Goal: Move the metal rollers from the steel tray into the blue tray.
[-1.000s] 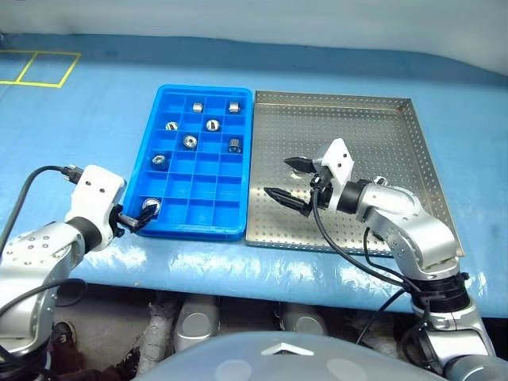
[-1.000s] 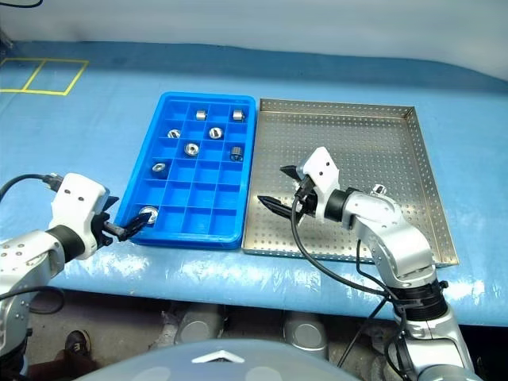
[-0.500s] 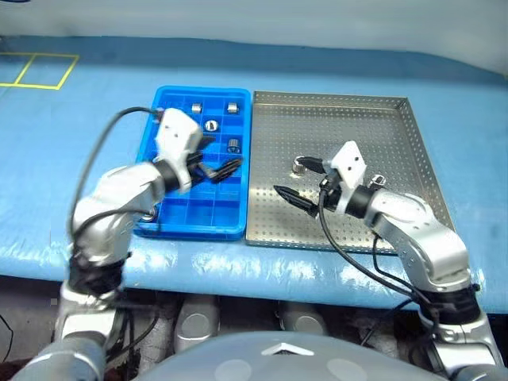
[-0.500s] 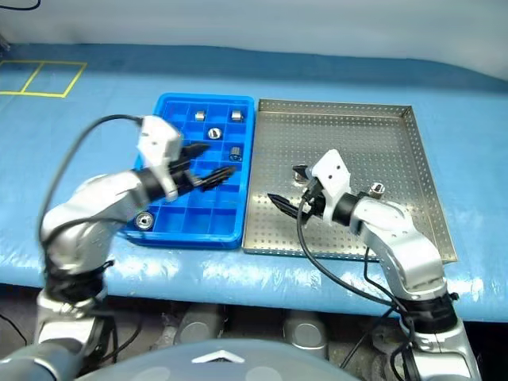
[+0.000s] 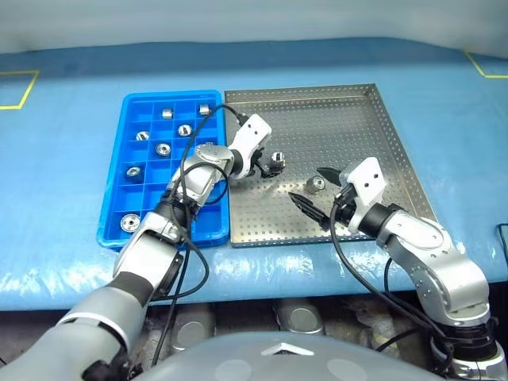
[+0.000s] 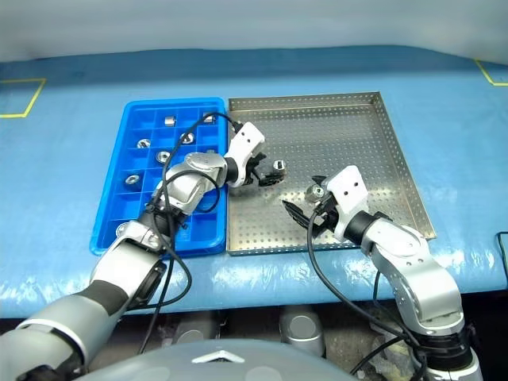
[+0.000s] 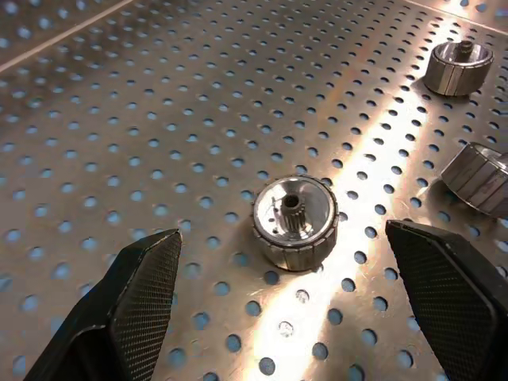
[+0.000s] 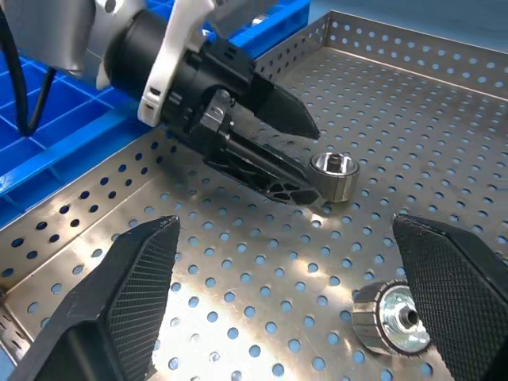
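Eight rollers (image 5: 163, 148) lie in the blue tray (image 5: 111, 226); about three remain in the steel tray (image 5: 397, 167). Both grippers, left (image 5: 270, 165) and right (image 5: 317, 194), are wide and empty.

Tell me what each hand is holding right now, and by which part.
Nothing is held. The left hand stands open around a small shiny metal roller on the perforated steel tray, not touching it; the right hand is open and empty.

Two trays sit on the bench, one blue tray (image 5: 155, 198) and one steel tray (image 5: 349, 127). Eight rollers (image 5: 163, 148) show in the blue one, three in the steel one. Two pincers, left (image 5: 270, 164) and right (image 5: 306, 182).
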